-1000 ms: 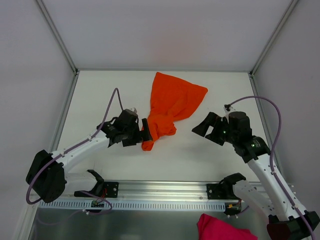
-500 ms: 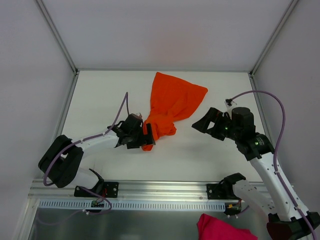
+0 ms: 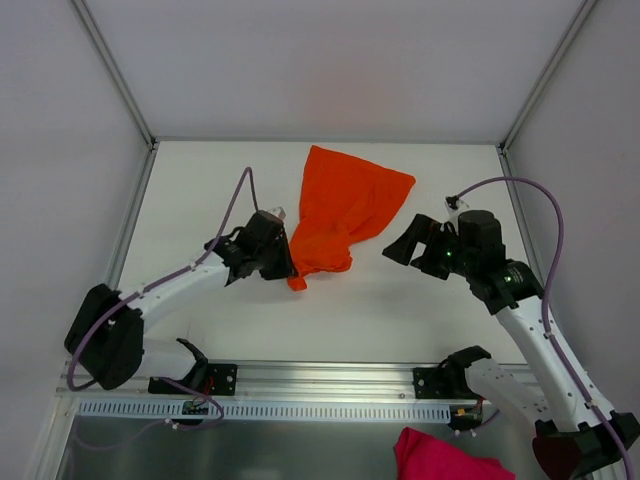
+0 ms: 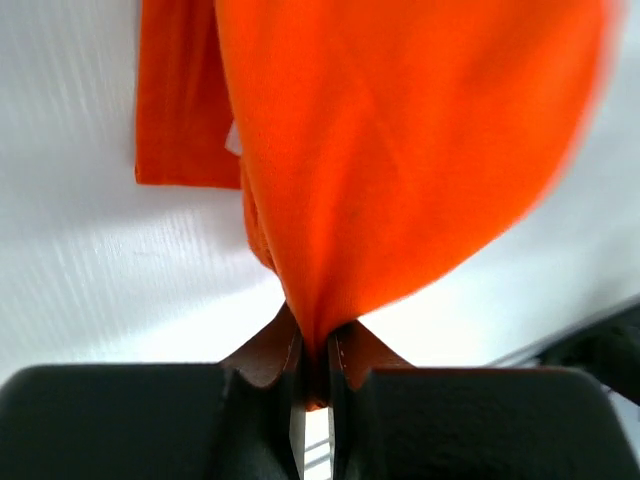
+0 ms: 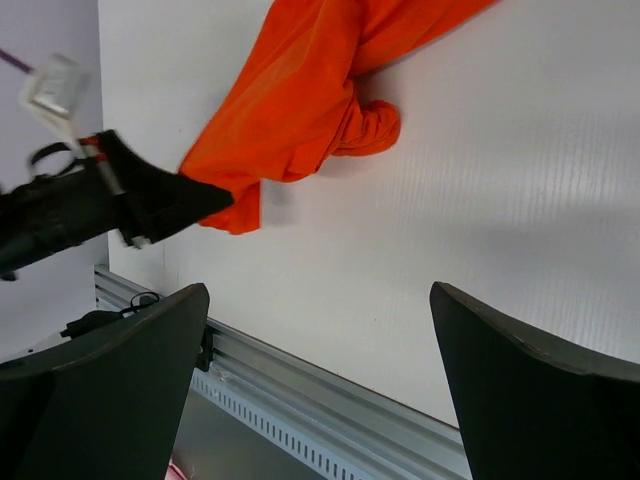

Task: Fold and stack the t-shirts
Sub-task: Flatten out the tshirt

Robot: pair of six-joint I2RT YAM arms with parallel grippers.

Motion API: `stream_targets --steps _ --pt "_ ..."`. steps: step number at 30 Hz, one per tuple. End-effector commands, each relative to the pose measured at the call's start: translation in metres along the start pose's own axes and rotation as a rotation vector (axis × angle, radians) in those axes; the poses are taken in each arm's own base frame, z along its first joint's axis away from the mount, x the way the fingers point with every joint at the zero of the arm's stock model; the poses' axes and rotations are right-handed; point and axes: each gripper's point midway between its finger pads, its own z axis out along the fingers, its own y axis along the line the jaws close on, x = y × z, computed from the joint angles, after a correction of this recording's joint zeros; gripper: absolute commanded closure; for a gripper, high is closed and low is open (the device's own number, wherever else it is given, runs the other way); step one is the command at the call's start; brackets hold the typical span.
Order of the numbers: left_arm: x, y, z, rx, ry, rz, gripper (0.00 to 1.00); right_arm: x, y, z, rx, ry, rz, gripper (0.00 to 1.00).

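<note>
A bright orange t-shirt [image 3: 340,205] lies bunched on the white table, spreading toward the back right. My left gripper [image 3: 285,262] is shut on the shirt's near left edge; in the left wrist view the orange fabric [image 4: 380,170] is pinched between the two pads [image 4: 352,362] and rises away from them. My right gripper [image 3: 400,247] hovers to the right of the shirt, open, with nothing between its fingers [image 5: 110,390]. In the right wrist view the shirt [image 5: 300,110] and the left gripper's tip [image 5: 170,205] show at the upper left.
A metal rail [image 3: 330,385] runs along the table's near edge. A pink cloth [image 3: 440,458] lies below it at the bottom right. Grey walls with metal frame posts [image 3: 115,70] enclose the table on three sides.
My left gripper has closed on the shirt's near edge and shifted slightly back and right. The bunched fabric there has been drawn up. My right arm has barely moved.
</note>
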Motion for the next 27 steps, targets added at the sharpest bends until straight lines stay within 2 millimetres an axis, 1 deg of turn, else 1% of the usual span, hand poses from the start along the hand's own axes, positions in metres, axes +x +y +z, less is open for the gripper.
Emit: stream_targets --steps 1,2,3,4,5,6,7,9,12,14,18,19,20,21,22,24,25,27 --pt "-0.042 -0.031 -0.07 0.058 -0.145 0.037 1.0 0.002 -0.004 0.016 0.009 0.034 -0.012 0.01" --pt "-0.05 -0.038 -0.093 0.085 -0.2 0.042 1.0 0.006 -0.007 0.022 0.011 0.05 -0.009 0.0" --pt "-0.055 -0.041 -0.108 0.093 -0.228 0.045 1.0 0.008 -0.01 0.028 0.019 0.064 -0.003 0.0" --pt "-0.061 -0.047 -0.128 0.101 -0.251 0.052 1.0 0.006 -0.009 0.032 0.009 0.059 -0.005 0.0" --pt "-0.07 -0.046 -0.144 0.092 -0.302 0.06 1.0 0.009 -0.014 0.038 0.021 0.075 0.001 0.0" --pt "-0.074 -0.048 -0.156 0.093 -0.324 0.064 1.0 0.01 -0.013 0.041 0.016 0.083 0.002 0.0" --pt "-0.08 -0.052 -0.173 0.094 -0.346 0.07 1.0 0.009 -0.013 0.045 0.011 0.085 0.0 0.0" --pt "-0.086 -0.054 -0.187 0.086 -0.37 0.078 1.0 0.01 -0.012 0.05 0.004 0.098 0.001 0.0" --pt "-0.1 -0.069 -0.218 0.142 -0.445 0.097 1.0 0.012 -0.011 0.06 -0.007 0.128 -0.003 0.0" --pt "-0.107 -0.074 -0.227 0.151 -0.474 0.107 1.0 0.014 -0.009 0.063 -0.013 0.134 -0.008 0.0" --pt "-0.127 -0.084 -0.235 0.138 -0.516 0.168 1.0 0.025 -0.007 0.073 -0.016 0.179 -0.036 0.0" --pt "-0.136 -0.09 -0.24 0.137 -0.54 0.173 1.0 0.029 -0.008 0.076 -0.012 0.195 -0.049 0.0" --pt "-0.141 -0.093 -0.241 0.135 -0.553 0.189 1.0 0.034 -0.007 0.078 -0.012 0.211 -0.062 0.0" --pt "-0.149 -0.097 -0.25 0.14 -0.578 0.194 1.0 0.036 -0.008 0.08 -0.005 0.217 -0.073 0.0" --pt "-0.154 -0.098 -0.247 0.12 -0.581 0.199 1.0 0.038 -0.008 0.082 -0.002 0.223 -0.09 0.0" --pt "-0.158 -0.099 -0.249 0.105 -0.587 0.22 1.0 0.041 -0.01 0.089 0.011 0.234 -0.112 0.0" --pt "-0.158 -0.098 -0.25 0.103 -0.589 0.224 1.0 0.038 -0.007 0.091 0.004 0.231 -0.133 0.0" --pt "-0.155 -0.095 -0.25 0.091 -0.577 0.23 1.0 0.037 -0.01 0.098 0.031 0.246 -0.159 0.0"
